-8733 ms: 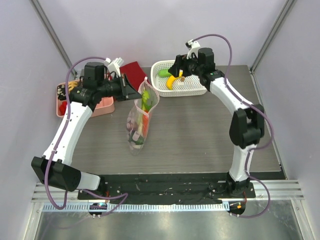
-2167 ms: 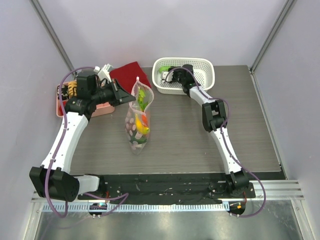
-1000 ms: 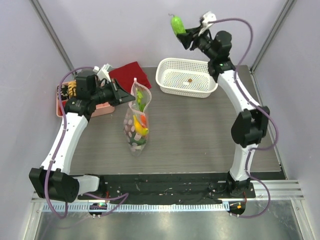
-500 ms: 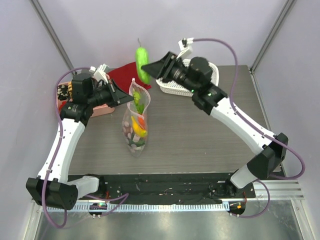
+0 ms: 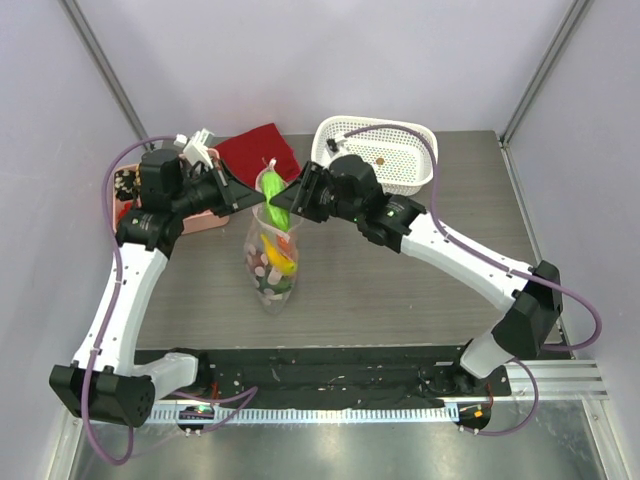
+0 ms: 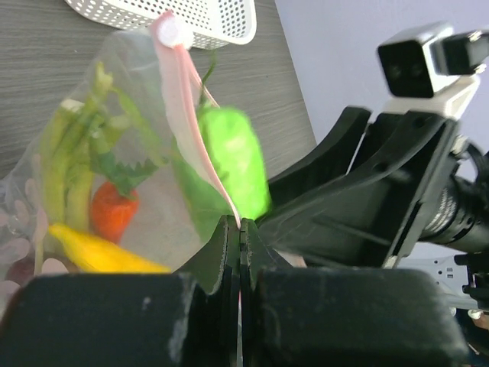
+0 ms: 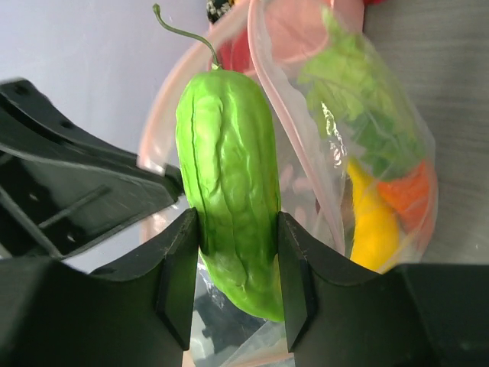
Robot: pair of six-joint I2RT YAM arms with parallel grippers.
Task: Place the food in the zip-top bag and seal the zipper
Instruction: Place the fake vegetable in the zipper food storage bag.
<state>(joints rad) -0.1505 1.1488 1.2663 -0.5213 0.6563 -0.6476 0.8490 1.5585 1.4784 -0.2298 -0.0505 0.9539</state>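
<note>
Left hand (image 6: 239,238): fully closed, fingers pressed together on the pink zipper (image 6: 186,115) where the strip runs down into them; it reaches in from 9 o'clock.
Right hand (image 7: 233,229): partly open, both fingers clamped on the flanks of the green piece (image 7: 225,153); it reaches in from 3 o'clock and meets the left hand at the bag's mouth.
Green piece: bumpy, bright green, thin curled stem at the top; it sits at the mouth of the bag, lower end between the parted edges. How far in it is, I cannot tell.
Zip-top bag (image 5: 270,275): clear with pale pink dots, a little toward 9 o'clock from the middle of the desk (image 5: 420,270); mouth end at 12 o'clock, closed end at 6 o'clock.
Zipper end: a small round white piece (image 6: 170,30) tops the strip.
Food in the bag: yellow banana (image 7: 370,229) low down, red-orange pepper (image 7: 409,195) just beside it, leafy greens (image 7: 359,115) above both, long green stalks (image 6: 65,168) along one side.
White basket (image 5: 400,125): at 1 o'clock on the desk, behind the right arm.
Red cloth (image 5: 255,150): at 11 o'clock, beyond the bag's mouth.
Pink tray (image 5: 208,215): at 9 o'clock, largely hidden under the left arm.
</note>
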